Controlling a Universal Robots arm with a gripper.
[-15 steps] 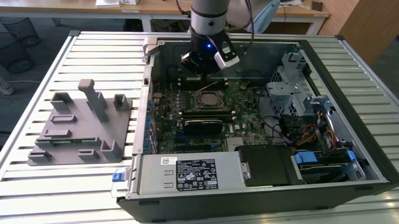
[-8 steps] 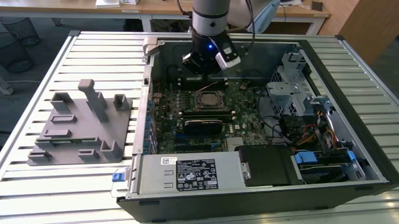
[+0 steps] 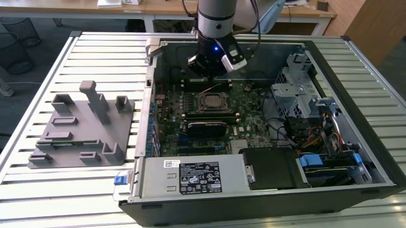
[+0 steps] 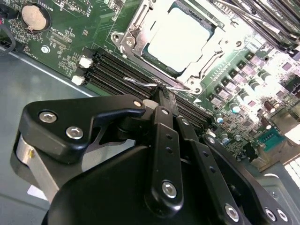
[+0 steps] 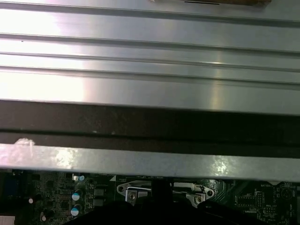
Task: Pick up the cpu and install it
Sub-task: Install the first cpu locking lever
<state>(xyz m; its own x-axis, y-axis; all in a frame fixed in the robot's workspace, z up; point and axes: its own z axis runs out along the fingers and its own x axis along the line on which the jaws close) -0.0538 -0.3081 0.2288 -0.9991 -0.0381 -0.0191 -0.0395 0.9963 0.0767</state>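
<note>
Black linkage of the gripper looms closest in the second wrist view, its fingers drawn together, tips at the wire lever, perhaps pinching it. Just beyond the tips, the cpu lies seated in the socket frame on the motherboard.

The cpu is a flat square chip with a pale silver top. It lies level inside the metal socket frame on the green motherboard.
</note>
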